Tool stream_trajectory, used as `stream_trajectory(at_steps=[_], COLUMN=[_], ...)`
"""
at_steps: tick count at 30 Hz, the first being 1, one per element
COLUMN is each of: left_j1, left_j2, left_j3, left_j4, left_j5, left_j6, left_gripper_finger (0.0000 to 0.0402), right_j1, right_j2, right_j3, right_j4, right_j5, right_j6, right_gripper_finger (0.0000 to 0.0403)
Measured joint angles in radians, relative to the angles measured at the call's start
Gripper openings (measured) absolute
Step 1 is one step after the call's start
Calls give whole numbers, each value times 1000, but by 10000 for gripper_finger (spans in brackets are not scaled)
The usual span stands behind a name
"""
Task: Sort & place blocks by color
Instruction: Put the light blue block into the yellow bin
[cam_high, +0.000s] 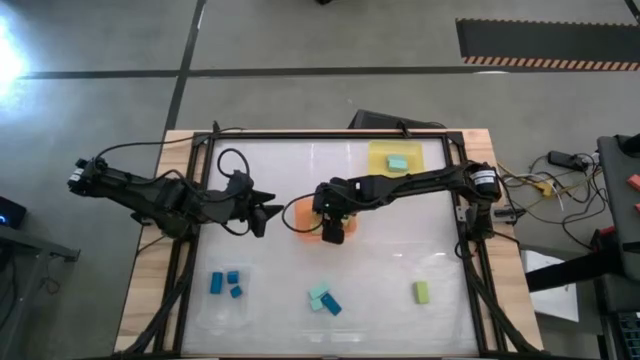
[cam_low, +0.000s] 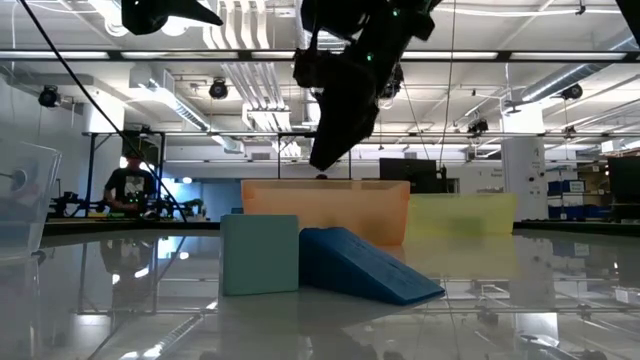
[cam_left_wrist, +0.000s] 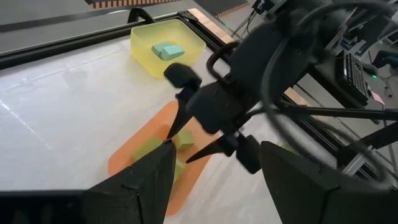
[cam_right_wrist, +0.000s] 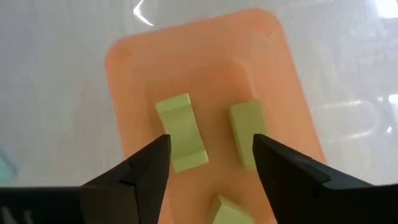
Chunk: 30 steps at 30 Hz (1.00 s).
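Release looks like the step in hand: the right end effector (cam_right_wrist: 210, 155) hangs over the orange tray (cam_high: 300, 213) mid-worktop, so it should lift straight up and clear the rim without nudging the three yellow-green blocks (cam_right_wrist: 181, 140) inside. Its fingers are spread and hold nothing. One yellow-green block (cam_high: 421, 291) waits near right; teal and blue blocks (cam_high: 324, 299) lie near centre, three blue ones (cam_high: 228, 283) near left. The left end effector (cam_high: 268, 211) hovers left of the tray, spread and empty.
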Motion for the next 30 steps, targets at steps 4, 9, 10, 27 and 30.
stream_trajectory(at_steps=[4,9,10,27,30], left_j1=[0,0,0,-5,-5], left_j2=[0,0,0,128,146], left_j3=[0,0,0,3,4], left_j4=[0,1,1,78,75], left_j5=[9,37,50,324,328], left_j6=[-1,-65,-95,-357,-334], left_gripper_finger=[217,217,217,217,217], right_j1=[1,12,12,86,135], right_j2=[-26,-106,-128,-248,-243], right_j3=[79,123,123,113,113], right_j4=[-133,-250,-257,-250,-244], right_j5=[-1,-10,-10,-174,-171], right_j6=[56,87,95,288,289], right_gripper_finger=[218,209,207,192,188])
